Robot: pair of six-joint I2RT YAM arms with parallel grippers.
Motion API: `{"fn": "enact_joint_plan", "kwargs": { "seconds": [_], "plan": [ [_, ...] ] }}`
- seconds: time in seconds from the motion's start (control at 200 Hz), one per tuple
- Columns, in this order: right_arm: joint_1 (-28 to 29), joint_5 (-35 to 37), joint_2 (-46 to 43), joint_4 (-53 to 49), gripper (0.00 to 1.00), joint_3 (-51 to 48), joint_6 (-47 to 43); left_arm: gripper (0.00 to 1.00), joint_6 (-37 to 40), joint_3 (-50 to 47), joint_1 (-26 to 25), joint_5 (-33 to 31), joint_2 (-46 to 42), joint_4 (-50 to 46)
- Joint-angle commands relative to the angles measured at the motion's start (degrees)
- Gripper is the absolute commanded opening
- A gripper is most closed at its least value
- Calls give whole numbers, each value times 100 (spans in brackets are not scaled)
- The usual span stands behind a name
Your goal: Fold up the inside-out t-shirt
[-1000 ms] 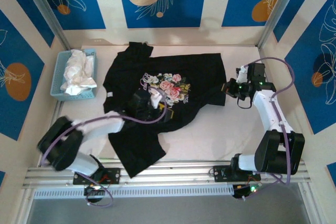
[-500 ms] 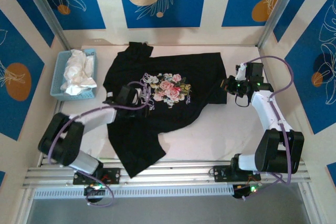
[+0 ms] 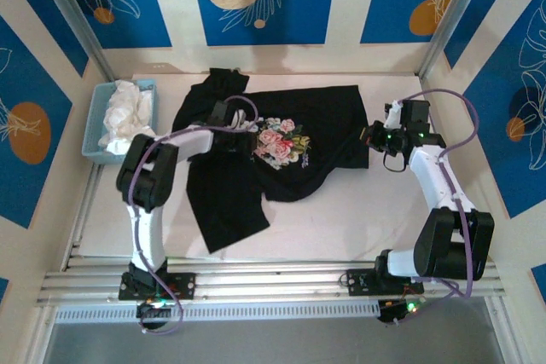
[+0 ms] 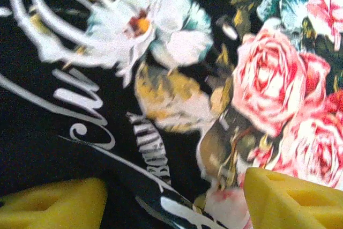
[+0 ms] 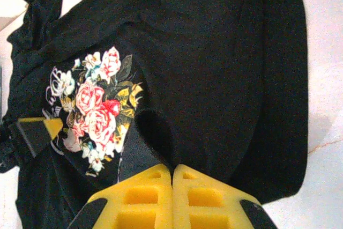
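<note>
A: Where is the inside-out t-shirt [image 3: 324,125] found?

B: It is spread, rumpled, across the bench [image 3: 358,210], with the flower print uppermost and one end trailed toward the near left.

A: How are the grippers set?

B: The left gripper [image 4: 171,202] is parted just above the print. The right gripper [image 5: 172,171] is pressed together at the shirt's right edge, a ridge of cloth apparently pinched.

A: What handling is expected?

B: Light, limp cloth is judged, so sagging and dragging are expected. Hems and shoulder seams are preferred. Mid-panel, only a pucker would be lifted.
</note>
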Motion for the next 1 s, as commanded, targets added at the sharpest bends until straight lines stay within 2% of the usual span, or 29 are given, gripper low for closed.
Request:
{"fn": "enact_joint_plan", "kwargs": {
  "seconds": [0.0,0.055,0.115,0.23,0.295,0.425,0.555,0.64,0.785,0.99],
  "plan": [
    [-92,110,85,11,0,233,-57,68,309,1062,141,65,465,-954],
    [-93,101,56,-32,0,227,-55,68,383,1221,145,-58,324,-1074],
    [-84,57,-33,-27,0,138,-59,68,388,878,137,-165,-189,-956],
    [-40,-67,-202,35,0,-83,-11,69,99,-859,47,-311,-1713,-275],
    [-12,-133,-254,21,0,-133,-18,70,-37,-1949,-8,-565,-2619,-212],
    [116,-141,-363,-10,0,-204,-100,72,-390,-3751,-291,-1382,-4291,-861],
    [239,-114,-404,127,0,-302,-83,72,-1008,-4642,-836,-1677,-5438,-1814],
    [263,-119,-346,146,0,-238,-101,71,-1263,-4839,-1285,-1705,-5613,-2235],
    [280,-171,-310,159,0,-216,-104,70,-1436,-4832,-1904,-1695,-5308,-2536],
    [285,-207,-359,176,0,-302,-123,65,-1377,-4825,-2285,-1548,-4759,-2227]
  ]
}}
